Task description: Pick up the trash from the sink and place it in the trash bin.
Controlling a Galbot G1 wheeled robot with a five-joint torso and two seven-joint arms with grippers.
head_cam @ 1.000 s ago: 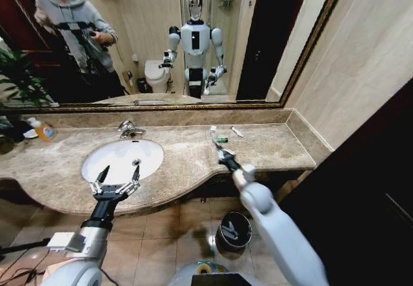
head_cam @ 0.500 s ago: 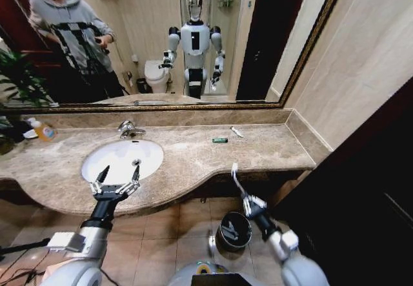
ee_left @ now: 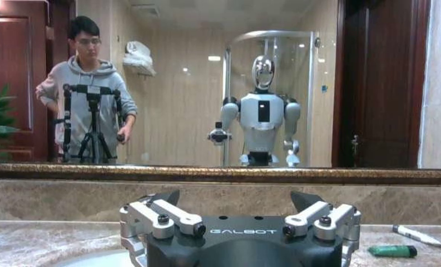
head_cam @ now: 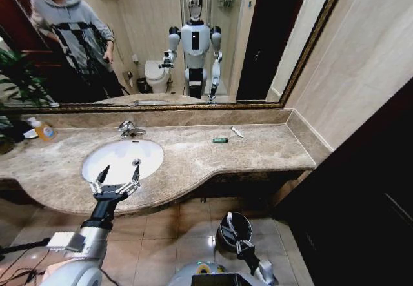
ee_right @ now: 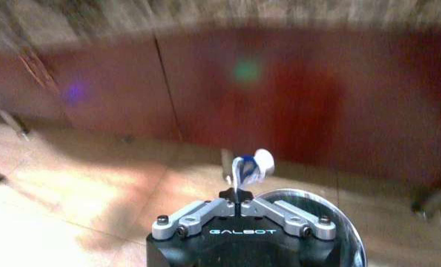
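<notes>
Right end effector (ee_right: 240, 201) partly hides trash bin (ee_right: 309, 201); pinched white-blue item (ee_right: 251, 167) blurred, unidentifiable.

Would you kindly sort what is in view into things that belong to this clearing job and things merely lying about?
Job:
white-and-blue trash item, pinched in the right claw over the trash bin
green tube and white sachet on the counter
sink
left claw, open, at the sink's front

Lying about:
orange-yellow soap bottle
chrome tap
mirror

Left gripper (head_cam: 117, 177) is just hanging out front with its fingers spread wide. Right gripper (head_cam: 240, 243) is sitting down low, fingers pinching together tight.
</notes>
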